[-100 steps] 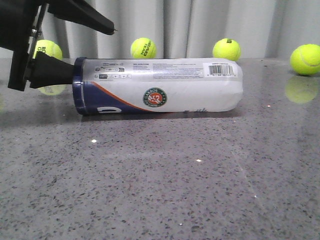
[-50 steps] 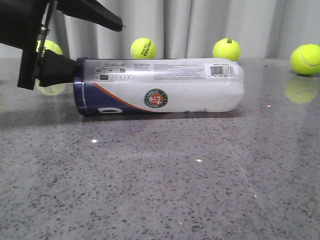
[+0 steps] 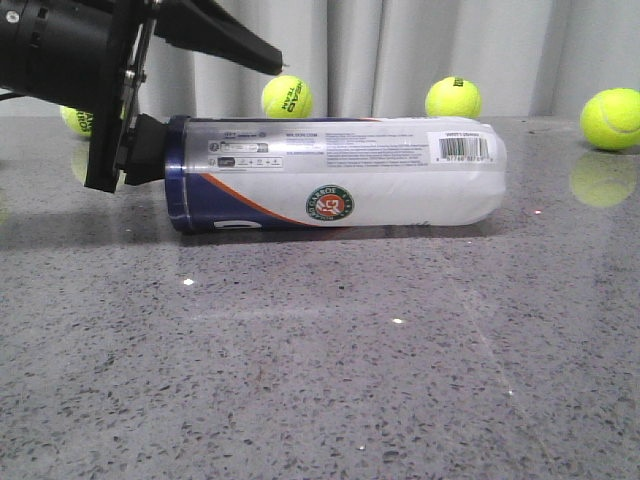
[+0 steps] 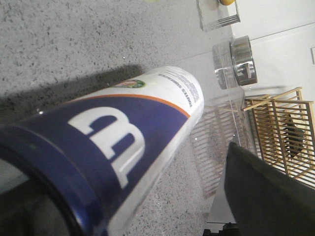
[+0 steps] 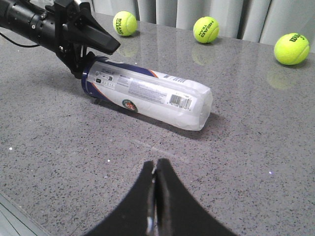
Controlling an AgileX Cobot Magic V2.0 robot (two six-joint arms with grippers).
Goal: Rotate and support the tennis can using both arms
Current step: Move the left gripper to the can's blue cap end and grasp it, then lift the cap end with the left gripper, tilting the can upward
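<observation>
So my left gripper (image 3: 205, 95) sits spread wide around the tennis can's (image 3: 340, 188) navy end for turning it; right gripper (image 5: 155, 182) waits pinched shut nearby.

We see a matte black left arm (image 3: 60, 50), a round barrel segment ending in a flat bracket and long tapering angular fingers (image 3: 235, 42). The right gripper's (image 5: 155, 196) fingers are black, curved, pointed.
</observation>
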